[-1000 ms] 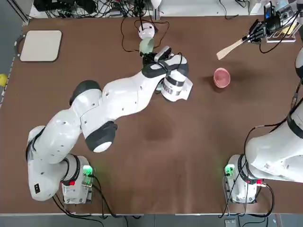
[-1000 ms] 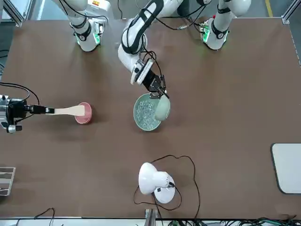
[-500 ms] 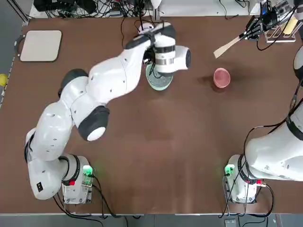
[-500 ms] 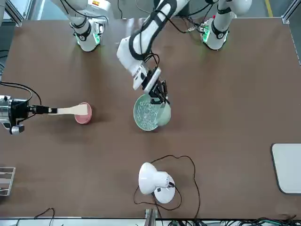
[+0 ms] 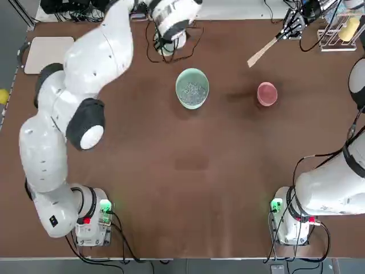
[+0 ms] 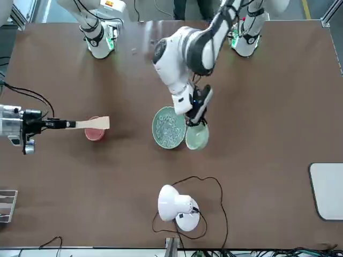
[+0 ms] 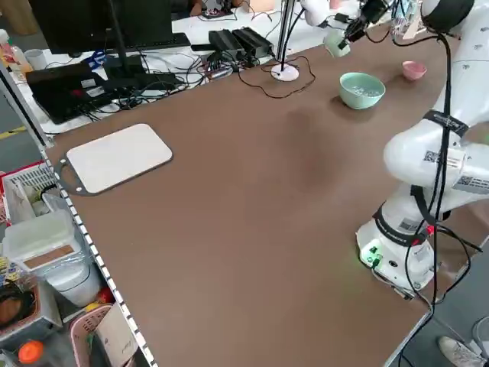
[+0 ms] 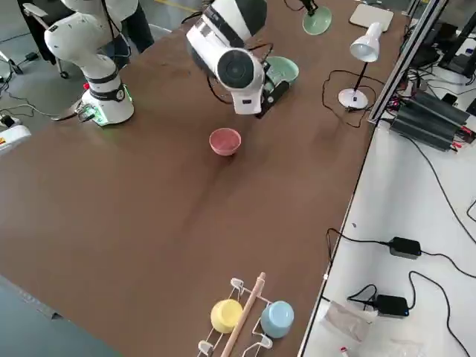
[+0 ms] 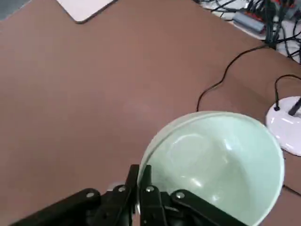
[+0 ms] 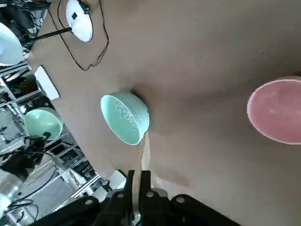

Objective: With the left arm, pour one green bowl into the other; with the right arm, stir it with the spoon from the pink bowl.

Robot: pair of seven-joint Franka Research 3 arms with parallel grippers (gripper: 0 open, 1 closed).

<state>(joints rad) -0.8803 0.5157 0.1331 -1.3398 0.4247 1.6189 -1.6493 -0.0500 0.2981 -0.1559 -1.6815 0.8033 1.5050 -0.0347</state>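
Observation:
My left gripper (image 6: 194,113) is shut on the rim of the small green bowl (image 6: 196,137), which hangs in the air just beyond the wide mint-green bowl (image 6: 169,127). Its inside looks bare in the left wrist view, small bowl (image 9: 221,169). The wide bowl (image 5: 192,88) stands on the table with pale granules in it. My right gripper (image 5: 291,28) is shut on the handle of the wooden spoon (image 5: 263,50), held slanting downward in the air beyond the pink bowl (image 5: 267,93). In the top view my left arm hides the small bowl.
A white desk lamp (image 6: 174,206) with a looping black cable stands at the far edge behind the bowls. A white pad (image 5: 49,55) lies at the far left corner. A rack with a yellow and a blue cup (image 8: 245,316) sits at the far right corner.
My left arm has swung up and away from over the wide bowl, carrying the small green bowl from tipped to held aloft. The right gripper with the spoon drifted toward the far edge and leftward.

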